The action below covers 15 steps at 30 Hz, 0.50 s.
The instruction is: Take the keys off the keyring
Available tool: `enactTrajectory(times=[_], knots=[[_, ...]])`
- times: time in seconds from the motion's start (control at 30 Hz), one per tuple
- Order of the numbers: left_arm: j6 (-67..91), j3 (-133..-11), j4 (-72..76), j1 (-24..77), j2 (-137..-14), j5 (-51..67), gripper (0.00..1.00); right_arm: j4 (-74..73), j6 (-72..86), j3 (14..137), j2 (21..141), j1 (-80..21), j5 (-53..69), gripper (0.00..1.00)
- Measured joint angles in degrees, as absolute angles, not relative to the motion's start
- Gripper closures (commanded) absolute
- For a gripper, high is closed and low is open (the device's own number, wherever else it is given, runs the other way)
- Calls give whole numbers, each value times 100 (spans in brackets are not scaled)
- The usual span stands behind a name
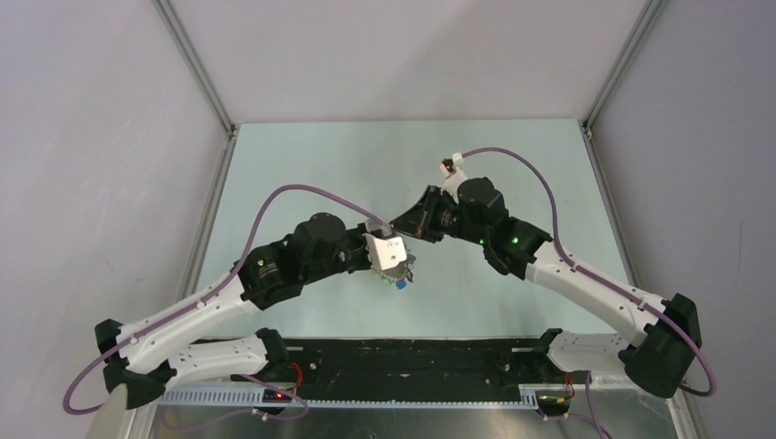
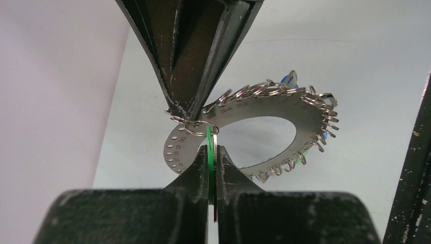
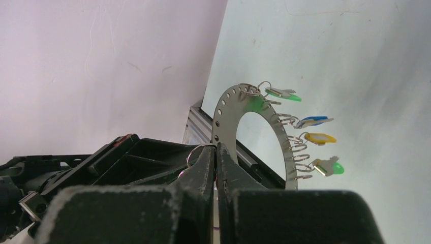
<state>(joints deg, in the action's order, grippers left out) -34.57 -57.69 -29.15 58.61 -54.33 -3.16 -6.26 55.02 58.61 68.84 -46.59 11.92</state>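
Gripping the keyring (image 3: 227, 109), judged stiff and light, by its rim, the right hand (image 3: 215, 150) is closed above the tabletop (image 1: 311, 165), midway between side edges; the left hand (image 2: 212, 151) pinches two slippery keys, one green and one pink.

The top external view looks steeply down from above and behind the arm bases over the whole worktop (image 1: 302, 155), while the wrist views sit very close, each sighting along its own arm's tip, left pincer (image 2: 212, 151) and right pincer (image 3: 215, 151), facing each other across the shared keyring (image 2: 264, 108).
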Motion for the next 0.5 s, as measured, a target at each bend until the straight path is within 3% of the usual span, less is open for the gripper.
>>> enactTrajectory(times=[0.13, 0.2, 0.27, 0.37, 0.5], knots=[[-3553, -5664, -2834, 5916, -5430, -530, 100, -517, 5682, 5754, 6884, -4598, 1253, 99], [-3559, -5618, -2834, 5927, -5430, -607, 100, -427, 5717, 5675, 6884, -4560, 1308, 92], [-3557, -5610, -2842, 5940, -5433, -657, 100, -318, 5669, 5590, 6884, -4539, 1378, 82], [-3538, -5610, -2869, 5946, -5424, -672, 100, -113, 5463, 5513, 6864, -4475, 1352, 53], [-3395, -5640, -3148, 5815, -5371, -344, 100, 156, 4862, 5415, 6772, -4224, 1267, 41]])
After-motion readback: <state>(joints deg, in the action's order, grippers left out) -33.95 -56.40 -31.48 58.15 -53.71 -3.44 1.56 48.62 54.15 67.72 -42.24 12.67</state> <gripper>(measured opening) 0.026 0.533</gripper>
